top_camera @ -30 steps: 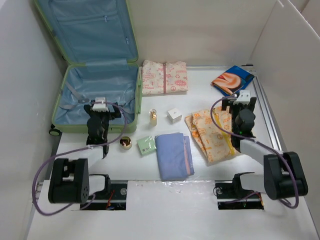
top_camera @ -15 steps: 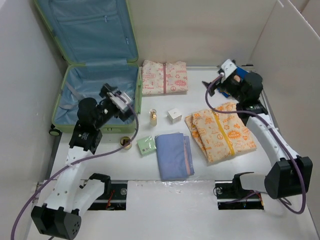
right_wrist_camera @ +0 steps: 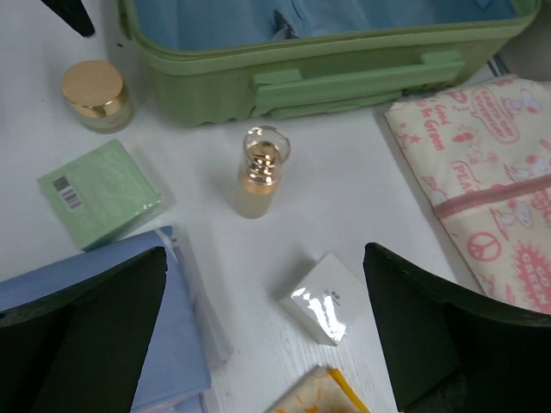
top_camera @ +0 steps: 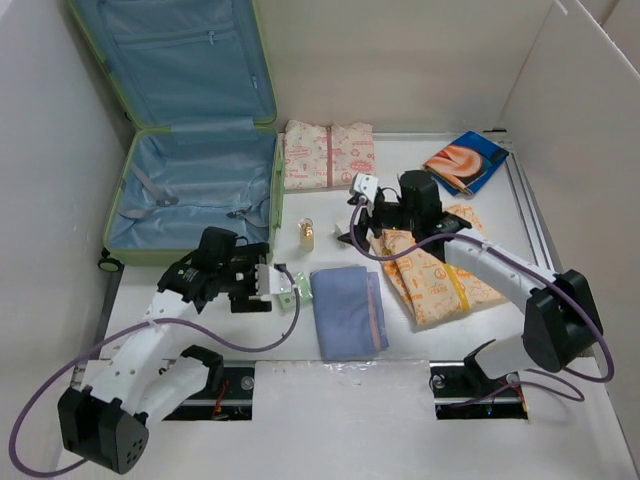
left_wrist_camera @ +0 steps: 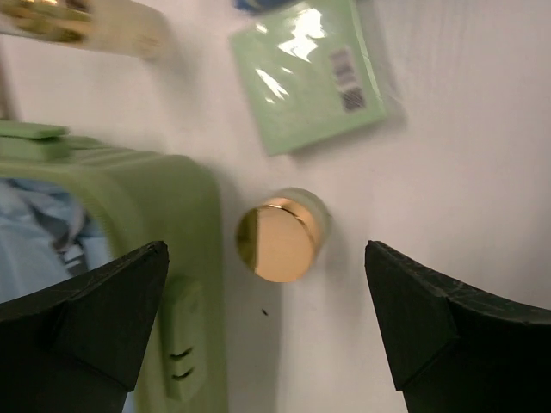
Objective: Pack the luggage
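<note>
The luggage [top_camera: 190, 205], a light-green suitcase with blue lining, lies open at the back left with its lid [top_camera: 175, 60] propped up. Its green front wall shows in the left wrist view [left_wrist_camera: 129, 232] and the right wrist view [right_wrist_camera: 327, 60]. My left gripper [top_camera: 266, 282] is open and hovers over a gold-lidded jar [left_wrist_camera: 277, 241] beside the suitcase's corner; the jar sits between the jaws [left_wrist_camera: 265, 251]. My right gripper [top_camera: 352, 232] is open above a small white box [right_wrist_camera: 325, 298], its jaws [right_wrist_camera: 264, 254] wide on either side.
A gold-capped bottle [top_camera: 307, 235], a green flat box [top_camera: 291, 290], a folded blue cloth [top_camera: 348, 310], an orange-print cloth [top_camera: 445, 270], a pink-print cloth [top_camera: 328, 155] and a blue-orange packet [top_camera: 463, 160] lie on the table. White walls enclose it.
My left arm has swung from over the suitcase down to the gold jar. My right arm has swung left from the back right to above the white box.
</note>
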`<control>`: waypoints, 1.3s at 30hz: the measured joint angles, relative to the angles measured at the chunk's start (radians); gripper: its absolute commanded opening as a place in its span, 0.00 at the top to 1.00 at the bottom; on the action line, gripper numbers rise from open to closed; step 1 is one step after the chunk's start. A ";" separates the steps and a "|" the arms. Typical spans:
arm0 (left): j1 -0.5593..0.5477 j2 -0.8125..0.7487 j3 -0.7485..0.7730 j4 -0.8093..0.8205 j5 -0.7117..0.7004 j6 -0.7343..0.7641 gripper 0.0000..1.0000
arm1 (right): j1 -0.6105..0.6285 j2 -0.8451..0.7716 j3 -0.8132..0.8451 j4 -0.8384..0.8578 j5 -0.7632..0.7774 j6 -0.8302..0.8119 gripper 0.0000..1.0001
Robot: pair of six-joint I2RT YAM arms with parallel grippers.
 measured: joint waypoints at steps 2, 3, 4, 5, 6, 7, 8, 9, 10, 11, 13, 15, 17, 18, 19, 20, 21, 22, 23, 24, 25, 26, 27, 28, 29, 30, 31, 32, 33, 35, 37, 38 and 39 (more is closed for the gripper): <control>-0.026 0.028 -0.017 -0.044 -0.034 0.065 0.00 | 0.024 0.006 0.000 -0.002 0.003 0.000 0.00; -0.038 0.037 -0.028 -0.062 -0.048 0.095 0.00 | 0.035 0.008 0.000 -0.003 0.004 0.000 0.00; -0.049 0.043 -0.039 -0.080 -0.061 0.123 0.00 | 0.045 0.008 0.000 -0.003 0.007 0.000 0.00; -0.056 0.047 -0.049 -0.094 -0.073 0.154 0.00 | 0.053 0.008 0.000 -0.002 0.011 0.000 0.00; -0.062 0.051 -0.059 -0.103 -0.084 0.181 0.00 | 0.062 0.008 0.000 -0.002 0.018 0.000 0.00; -0.067 0.057 -0.068 -0.111 -0.094 0.205 0.00 | 0.069 0.008 -0.002 -0.001 0.023 0.000 0.00; -0.068 0.065 -0.077 -0.111 -0.107 0.229 0.00 | 0.074 0.007 -0.005 -0.002 0.028 0.000 0.00; -0.068 0.075 -0.086 -0.108 -0.123 0.253 0.00 | 0.077 0.005 -0.011 -0.001 0.032 0.000 0.00; -0.068 0.085 -0.097 -0.100 -0.139 0.274 0.00 | 0.079 0.004 -0.019 -0.002 0.035 0.000 0.00; -0.068 0.096 -0.106 -0.090 -0.153 0.292 0.00 | 0.082 0.000 -0.029 -0.002 0.040 0.000 0.00; -0.068 0.118 -0.117 -0.063 -0.179 0.318 0.00 | 0.083 -0.008 -0.047 -0.003 0.048 0.001 0.00; -0.068 0.143 -0.123 -0.018 -0.204 0.341 0.00 | 0.084 -0.021 -0.063 -0.003 0.058 0.002 0.00; -0.068 0.169 -0.123 0.025 -0.223 0.359 0.00 | 0.084 -0.039 -0.073 -0.008 0.065 0.003 0.00; -0.068 0.179 -0.123 0.042 -0.230 0.368 0.00 | 0.084 -0.049 -0.079 -0.006 0.068 0.005 0.00; -0.068 0.187 -0.123 0.055 -0.235 0.377 0.00 | 0.084 -0.057 -0.085 -0.008 0.070 0.005 0.00; -0.068 0.193 -0.123 0.066 -0.237 0.387 0.00 | 0.084 -0.065 -0.091 -0.006 0.072 0.006 0.00; -0.068 0.197 -0.123 0.078 -0.238 0.396 0.00 | 0.084 -0.071 -0.097 -0.006 0.074 0.008 0.00; -0.068 0.201 -0.123 0.088 -0.239 0.406 0.00 | 0.084 -0.074 -0.102 -0.006 0.076 0.008 0.00; -0.068 0.207 -0.123 0.098 -0.240 0.415 0.00 | 0.084 -0.076 -0.107 -0.005 0.080 0.009 0.00; -0.068 0.215 -0.123 0.106 -0.241 0.424 0.00 | 0.084 -0.076 -0.112 -0.005 0.082 0.009 0.00; -0.068 0.227 -0.123 0.113 -0.241 0.434 0.00 | 0.084 -0.076 -0.115 -0.008 0.083 0.009 0.00; -0.068 0.241 -0.123 0.119 -0.243 0.446 0.00 | 0.084 -0.076 -0.118 -0.010 0.085 0.009 0.00; -0.068 0.256 -0.123 0.125 -0.247 0.458 0.00 | 0.084 -0.076 -0.119 -0.010 0.086 0.009 0.00; -0.068 0.270 -0.123 0.130 -0.251 0.467 0.00 | 0.084 -0.076 -0.120 -0.010 0.086 0.009 0.00; -0.068 0.282 -0.123 0.132 -0.254 0.476 0.05 | 0.084 -0.076 -0.120 -0.010 0.087 0.009 0.00; -0.068 0.290 -0.123 0.131 -0.259 0.486 0.07 | 0.084 -0.076 -0.120 -0.010 0.087 0.009 0.00; -0.068 0.296 -0.123 0.131 -0.263 0.492 0.10 | 0.084 -0.076 -0.120 -0.010 0.090 0.009 0.00; -0.068 0.304 -0.123 0.131 -0.266 0.502 0.12 | 0.084 -0.076 -0.120 -0.010 0.091 0.009 0.00; -0.068 0.314 -0.123 0.130 -0.267 0.510 0.15 | 0.084 -0.076 -0.120 -0.010 0.093 0.009 0.00; -0.068 0.335 -0.123 0.132 -0.274 0.523 0.19 | 0.084 -0.076 -0.120 -0.010 0.096 0.012 0.00; -0.068 0.352 -0.123 0.134 -0.278 0.534 0.31 | 0.084 -0.076 -0.121 -0.009 0.098 0.013 0.00; -0.068 0.358 -0.123 0.135 -0.279 0.537 0.35 | 0.084 -0.076 -0.122 -0.010 0.100 0.013 0.00; -0.068 0.362 -0.124 0.138 -0.282 0.544 0.39 | 0.084 -0.076 -0.123 -0.010 0.102 0.014 0.00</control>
